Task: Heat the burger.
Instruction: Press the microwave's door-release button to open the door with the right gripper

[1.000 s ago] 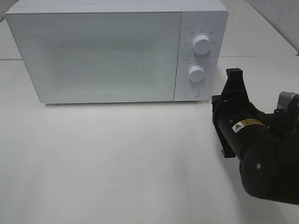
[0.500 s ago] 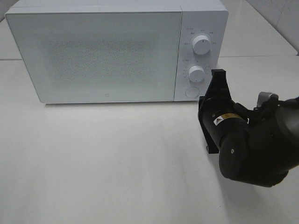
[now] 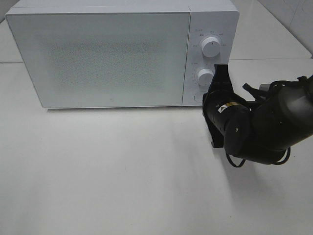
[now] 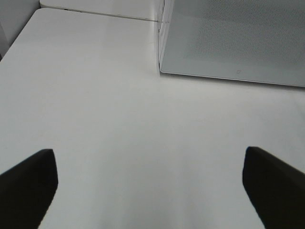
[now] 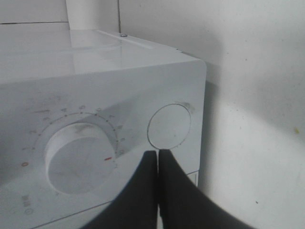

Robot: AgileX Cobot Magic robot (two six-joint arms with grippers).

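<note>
burger: not visible in any view; its place cannot be told.
microwave (image 3: 98, 54): white, standing along the far edge of the desk (image 3: 122, 171), its front facing the near edge.
door (image 3: 98, 56): shut, a frosted, speckled panel that covers most of the front and shows nothing of the inside.
control panel (image 3: 209, 29): the narrow strip at the right end of the microwave's front, carrying all the controls.
upper dial (image 3: 211, 47): white and round, near the top of the panel.
lower dial (image 3: 205, 77): white and round, beneath the upper one, with a small red mark at its rim in the right wrist view.
round button (image 5: 169, 126): flat, at the foot of the panel just beside the lower dial.
right gripper (image 5: 157, 153): jaws pressed together with nothing between them; the tips point at the panel between the lower dial and the round button. Whether they touch it cannot be told.
right arm (image 3: 264, 122): black, reaching in over the desk's right side to the microwave's right front corner.
left gripper (image 4: 147, 157): jaws spread wide, holding nothing, above bare desk well short of the microwave.
</note>
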